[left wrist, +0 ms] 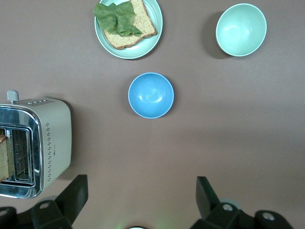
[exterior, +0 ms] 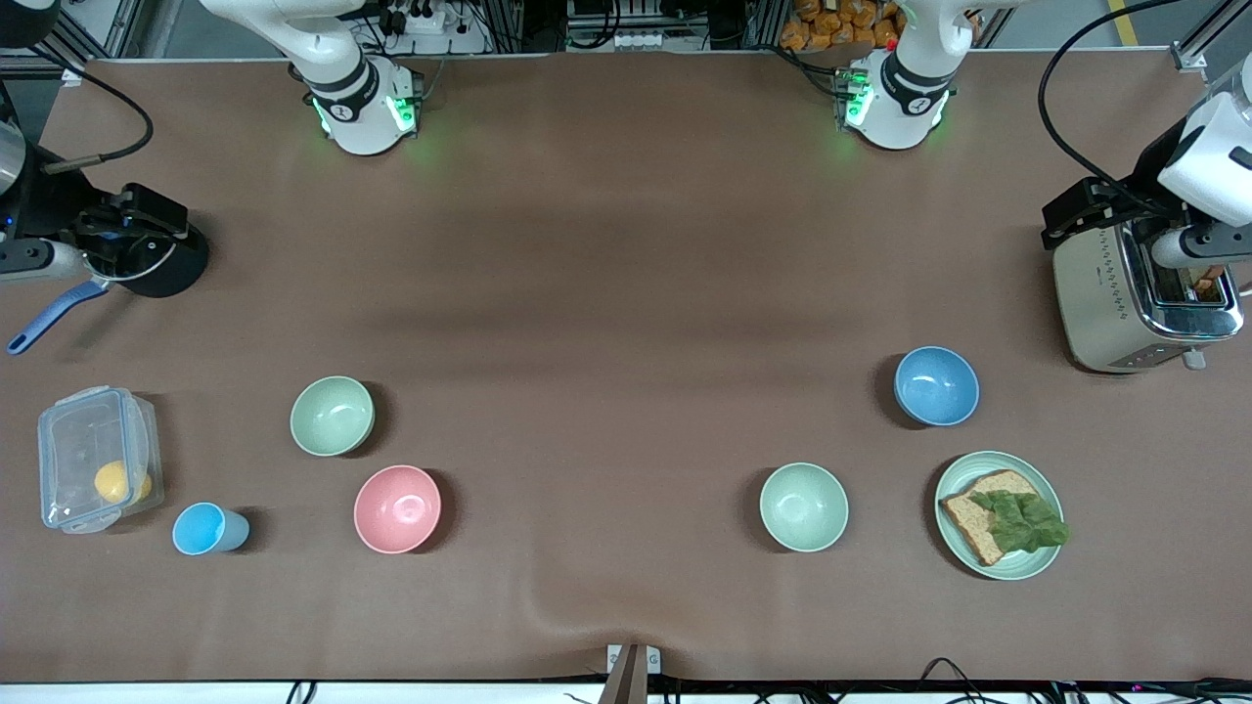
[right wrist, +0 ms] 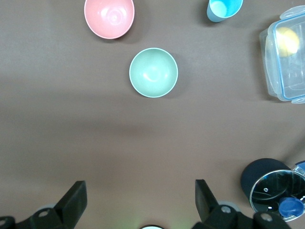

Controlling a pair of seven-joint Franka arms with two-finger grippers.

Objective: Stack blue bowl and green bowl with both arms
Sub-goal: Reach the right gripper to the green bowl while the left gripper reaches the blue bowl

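Note:
The blue bowl (exterior: 936, 386) stands upright toward the left arm's end of the table and also shows in the left wrist view (left wrist: 150, 95). The green bowl (exterior: 333, 416) stands upright toward the right arm's end and also shows in the right wrist view (right wrist: 153, 72). My left gripper (left wrist: 141, 187) is open and empty, high over bare table between its base and the blue bowl. My right gripper (right wrist: 140, 189) is open and empty, high over bare table between its base and the green bowl. Both grippers show in the front view.
A paler mint bowl (exterior: 804, 506), a plate with bread and lettuce (exterior: 1000, 515) and a toaster (exterior: 1144, 293) are near the blue bowl. A pink bowl (exterior: 397, 508), light-blue cup (exterior: 207, 529), clear lidded box (exterior: 96, 458) and black pot (exterior: 147, 249) are near the green bowl.

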